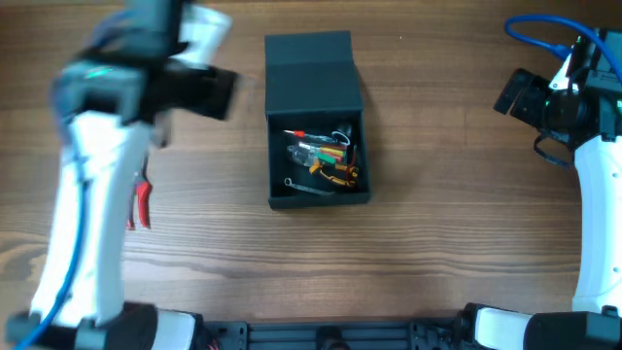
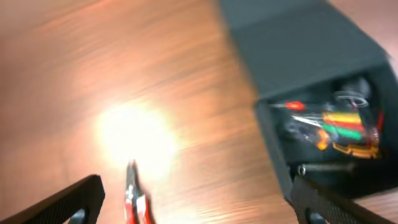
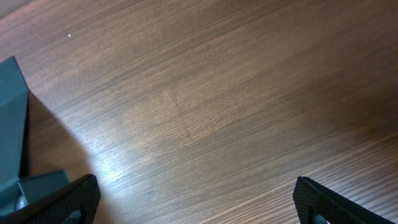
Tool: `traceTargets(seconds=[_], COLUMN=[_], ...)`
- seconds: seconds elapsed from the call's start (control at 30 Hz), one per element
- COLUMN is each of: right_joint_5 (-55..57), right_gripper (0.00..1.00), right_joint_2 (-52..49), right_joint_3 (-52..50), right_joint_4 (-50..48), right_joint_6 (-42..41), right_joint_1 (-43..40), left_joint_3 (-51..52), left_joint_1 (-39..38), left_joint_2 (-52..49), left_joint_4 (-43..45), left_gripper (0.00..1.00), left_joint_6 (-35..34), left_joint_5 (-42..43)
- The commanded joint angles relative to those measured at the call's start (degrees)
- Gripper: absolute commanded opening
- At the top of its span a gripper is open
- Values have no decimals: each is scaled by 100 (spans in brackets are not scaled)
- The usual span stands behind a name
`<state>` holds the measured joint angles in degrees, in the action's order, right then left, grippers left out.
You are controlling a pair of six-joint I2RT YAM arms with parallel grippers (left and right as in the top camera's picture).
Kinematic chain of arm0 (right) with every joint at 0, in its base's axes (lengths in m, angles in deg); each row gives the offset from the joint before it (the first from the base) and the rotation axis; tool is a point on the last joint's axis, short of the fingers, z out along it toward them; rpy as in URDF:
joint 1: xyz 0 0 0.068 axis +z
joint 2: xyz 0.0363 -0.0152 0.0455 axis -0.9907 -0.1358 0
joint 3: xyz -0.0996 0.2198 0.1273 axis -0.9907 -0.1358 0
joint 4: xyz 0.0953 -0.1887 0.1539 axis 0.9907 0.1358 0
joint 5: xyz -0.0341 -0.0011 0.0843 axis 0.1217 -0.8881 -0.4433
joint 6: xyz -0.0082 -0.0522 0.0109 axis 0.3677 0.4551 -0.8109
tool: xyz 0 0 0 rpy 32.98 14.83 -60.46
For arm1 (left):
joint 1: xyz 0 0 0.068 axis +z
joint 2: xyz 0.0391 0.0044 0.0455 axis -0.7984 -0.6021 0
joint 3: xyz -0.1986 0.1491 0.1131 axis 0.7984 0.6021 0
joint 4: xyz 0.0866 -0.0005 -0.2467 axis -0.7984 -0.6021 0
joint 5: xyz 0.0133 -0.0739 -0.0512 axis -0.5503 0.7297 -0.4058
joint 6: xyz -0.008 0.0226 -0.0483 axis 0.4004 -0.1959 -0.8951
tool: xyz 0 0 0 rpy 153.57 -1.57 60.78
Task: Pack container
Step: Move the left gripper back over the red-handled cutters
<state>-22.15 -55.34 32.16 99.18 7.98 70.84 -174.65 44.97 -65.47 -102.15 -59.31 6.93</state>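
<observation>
Container (image 1: 313,78) sits mid-tabletop (image 1: 437,253), lid flap folded back on the far side, with small tools (image 1: 323,157) with coloured handles piled inside. Left claw (image 2: 199,208) gapes wide and holds nothing. It hangs over bare wood left of the container, above red-handled pliers (image 2: 138,202) that lie on the tabletop. Right claw (image 3: 196,205) is equally wide and empty, well off to the container's right, where only the box's corner shows at its camera's left edge. Open wood surrounds the box on every side

Jaws wide: left gripper (image 2: 196,199), right gripper (image 3: 196,199)
</observation>
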Motion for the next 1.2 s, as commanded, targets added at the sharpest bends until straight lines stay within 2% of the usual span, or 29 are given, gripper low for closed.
traceTargets(seconds=[0.0,0.13,0.27,0.47,0.57,0.67,0.73,0.83,0.9,1.17], right_joint_5=[118,120,96,96,98,94,81,74,74,74], right_gripper=[100,100,100,100,100,100,100,100,100,100], right_joint_2=[-26,-26,-26,-26,-26,-26,-26,-26,-26,-26], right_joint_3=[-37,-37,-37,-37,-37,-37,-37,-37,-37,-37], right_joint_4=[-17,-22,-31,-31,-33,-35,-37,-37,-33,-11], right_joint_6=[37,35,35,37,37,35,35,31,33,35], right_joint_1=[-13,-13,-13,-13,-13,-13,-13,-13,-13,-13], left_joint_3=[94,444,1298,3316,4454,5178,5434,5512,5512,5512], left_joint_1=[1340,1845,1902,1862,1862,1862,1864,1869,1910,2144], left_joint_2=[92,208,457,1154,1622,1987,2120,2098,2039,1547], left_joint_4=[-597,-529,-238,809,1368,1480,1460,1493,1648,2295], left_gripper=[100,100,100,100,100,100,100,100,100,100], left_joint_6=[-1478,-1475,-1661,-2149,-2334,-2570,-2570,-2566,-2535,-2197], left_joint_5=[-74,-74,-66,411,1075,1119,710,-337,-678,-632])
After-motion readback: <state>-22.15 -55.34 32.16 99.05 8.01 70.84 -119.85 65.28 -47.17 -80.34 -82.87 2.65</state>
